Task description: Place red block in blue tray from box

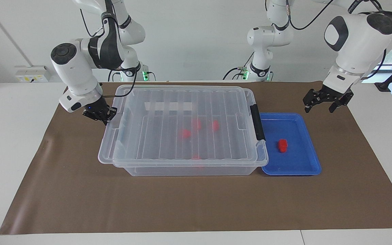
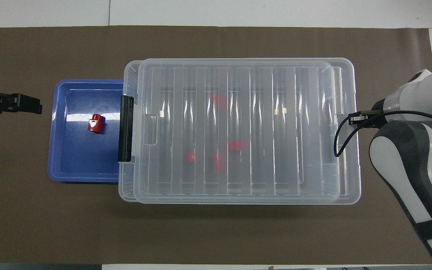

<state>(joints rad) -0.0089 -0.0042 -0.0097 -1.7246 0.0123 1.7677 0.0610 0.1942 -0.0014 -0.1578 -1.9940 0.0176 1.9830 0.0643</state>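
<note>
Red block (image 1: 282,145) lying alone in the blue tray (image 1: 305,163), toward the tray's edge next to the box (image 1: 189,170), touching nothing but the tray floor. Tray flat on the brown mat (image 1: 182,204) at the left arm's end, just beside the box's black handle (image 1: 257,122). Box mid-mat, clear ribbed lid (image 1: 182,98) on top, overhanging slightly at the right arm's end. Four more red blocks (image 2: 219,163) visible through the lid, on the box floor: one apart nearer the edge farthest from the robots, three clustered nearer the robots.

Left gripper (image 1: 328,104) raised in the air over the mat, off the tray's side away from the box and toward the mat's end; fingers spread apart, holding nothing. Right gripper (image 1: 104,119) low at the lid's end edge on the right arm's side, fingertips together at the lid's rim; whether pinching the rim or only pressed against it, impossible to tell.
</note>
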